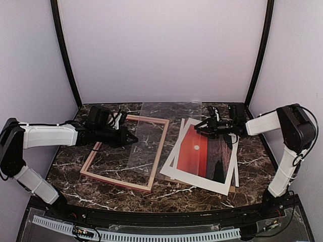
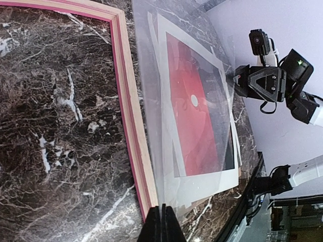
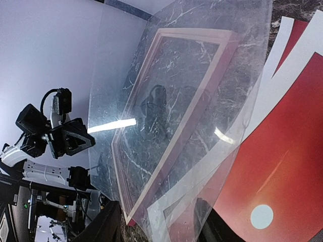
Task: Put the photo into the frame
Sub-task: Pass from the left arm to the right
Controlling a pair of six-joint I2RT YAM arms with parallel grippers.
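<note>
The photo [image 1: 202, 151] lies flat on the bench [image 1: 252, 166], right of the frame [image 1: 115, 182]. Judged thin, light and easily creased: grip a free edge. The left claw [image 1: 132, 137] is clenched on the clear sheet [image 1: 151, 136]; the right claw [image 1: 202, 126] straddles it, released.

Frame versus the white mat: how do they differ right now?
The frame is thin pale wood with pink-red edging; the white mat is flat white board. The frame lies left on bare marble, marble showing through it; the white mat lies right, the photo showing through it. Both lie flat, rectangular with open centres.
</note>
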